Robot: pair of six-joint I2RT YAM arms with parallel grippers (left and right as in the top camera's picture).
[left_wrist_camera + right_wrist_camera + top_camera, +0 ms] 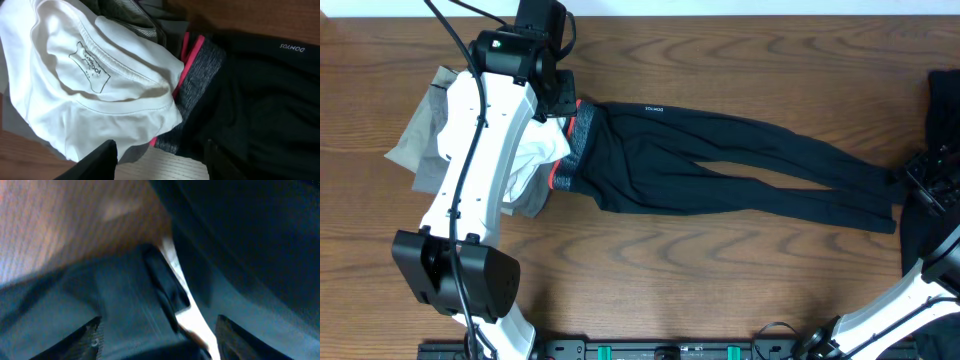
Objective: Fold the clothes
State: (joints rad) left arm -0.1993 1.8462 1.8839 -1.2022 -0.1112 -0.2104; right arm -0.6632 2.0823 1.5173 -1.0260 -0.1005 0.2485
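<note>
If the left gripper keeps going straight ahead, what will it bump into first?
The left gripper would probably meet the leggings' grey waistband first, right beside the white shirt; depth is unclear.

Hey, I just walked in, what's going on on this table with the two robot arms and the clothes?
Two robot arms are working on folding clothes. Black leggings lie stretched flat across the table, not yet folded. The left fingers hang open over the grey waistband, next to a rumpled white shirt and a grey piece. The right fingers are spread near the ankle end, but that view is too blurred to show a grip.
</note>
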